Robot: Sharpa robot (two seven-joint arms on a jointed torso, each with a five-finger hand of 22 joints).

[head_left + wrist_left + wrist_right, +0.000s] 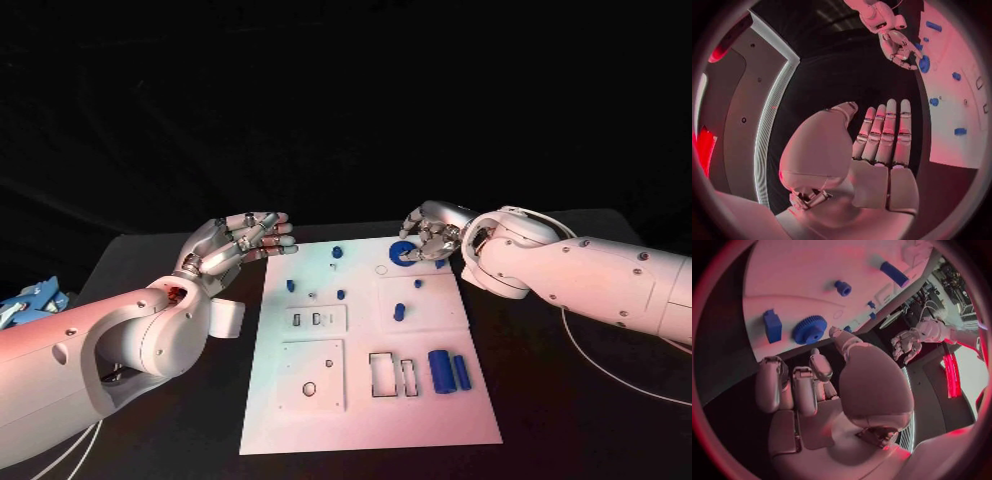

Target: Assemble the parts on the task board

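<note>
Hovering at the far right corner of the task board (368, 400), the right hand (430, 236), fingers curled and empty, sits just beside the blue gear (402, 252), far nearer than the open left hand (238, 245).

Robotics lab: black table (577, 400), white task board (368, 410) under dark backdrop, coloured stage-like lighting.

The task board (361, 400) looks like smooth matt white plastic, and the blue gear (809, 329) near its far edge like matt moulded plastic with fine ridged teeth. Both hands' fingers (887, 131) show satin silver metal; the table (577, 400) is matt black.
</note>
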